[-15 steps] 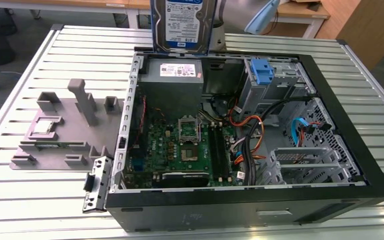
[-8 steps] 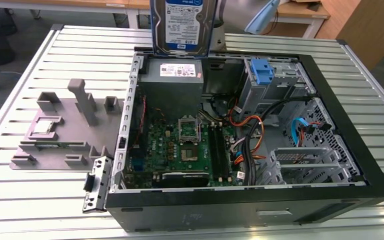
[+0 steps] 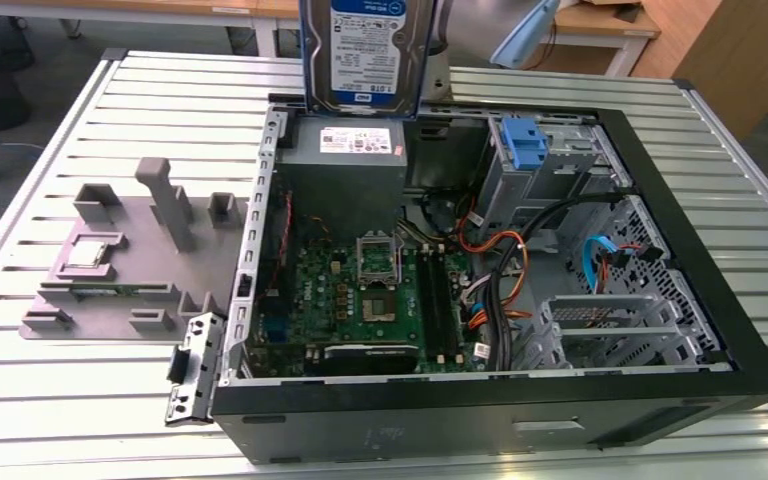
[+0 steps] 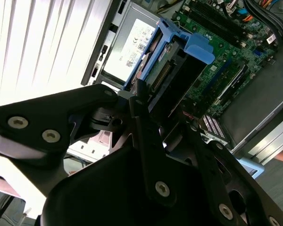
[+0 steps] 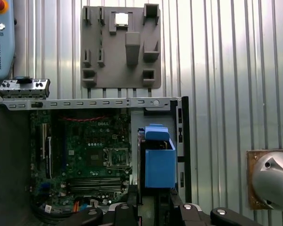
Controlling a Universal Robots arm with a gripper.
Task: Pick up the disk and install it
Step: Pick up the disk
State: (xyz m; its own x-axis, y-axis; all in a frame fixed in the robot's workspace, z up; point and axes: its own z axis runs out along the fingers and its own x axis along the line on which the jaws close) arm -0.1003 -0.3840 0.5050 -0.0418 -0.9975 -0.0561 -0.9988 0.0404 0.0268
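Ribbed metal desk (image 3: 77, 400) carries an open computer case (image 3: 491, 425); the disk (image 3: 364, 50) hangs upright above the case, over the end where the grey power box (image 3: 357, 150) sits, touching nothing in the case; in the second wrist view the tool (image 4: 162, 106) is clamped on the disk, one black finger on either side. I judge it stiff, dense and sensitive to knocks; its bare metal faces look slippery, so the blue plastic frame gives the surer hold; the wrist points down over the case.
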